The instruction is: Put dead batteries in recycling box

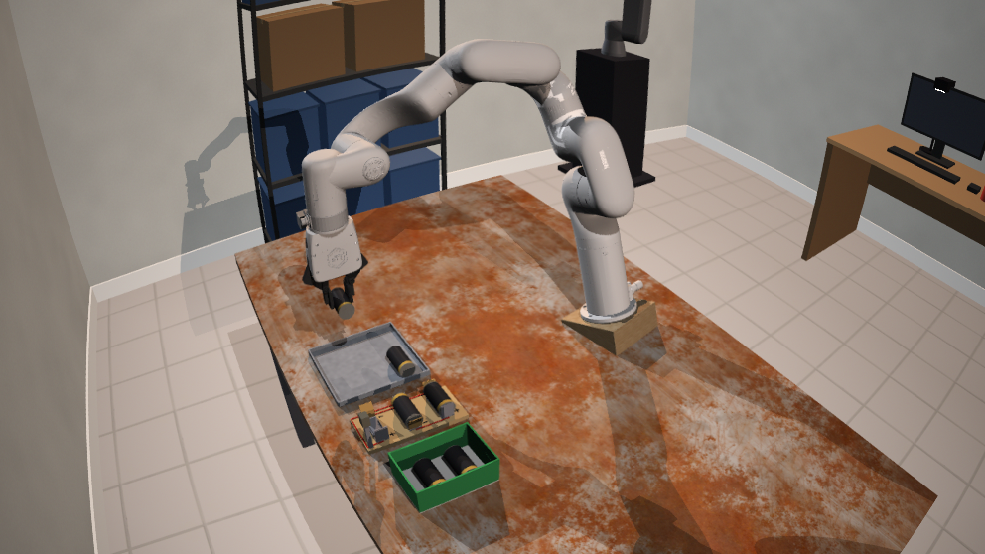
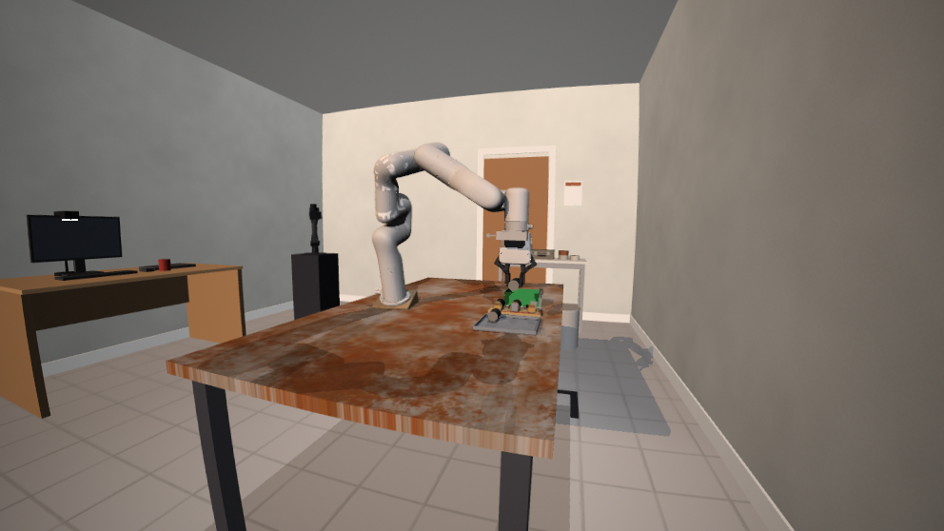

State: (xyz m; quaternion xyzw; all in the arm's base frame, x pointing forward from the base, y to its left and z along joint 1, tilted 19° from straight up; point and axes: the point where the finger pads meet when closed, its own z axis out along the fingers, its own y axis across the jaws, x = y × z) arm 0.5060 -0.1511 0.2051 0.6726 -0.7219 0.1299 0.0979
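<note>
My gripper (image 1: 341, 301) (image 2: 513, 284) is shut on a black battery (image 1: 342, 304) and holds it in the air above the far corner of the grey tray (image 1: 344, 375) (image 2: 484, 324). One battery (image 1: 400, 359) (image 2: 493, 312) lies in the tray at its right side. Two batteries (image 1: 407, 409) (image 1: 438, 398) sit in the holders on the wooden circuit board (image 1: 454, 418). The small bulb fixture (image 1: 372, 428) stands at the board's left end; I cannot tell whether it is lit. The green recycling box (image 1: 475, 479) (image 2: 527, 294) stands upright with two batteries (image 1: 427, 473) (image 1: 458, 459) inside.
The tray, board and box stand in a row near the table's left edge (image 1: 275, 357). The arm's base (image 1: 609, 324) is mounted at the table's right edge on a wooden block. A shelf with boxes (image 1: 344, 103) stands behind the table.
</note>
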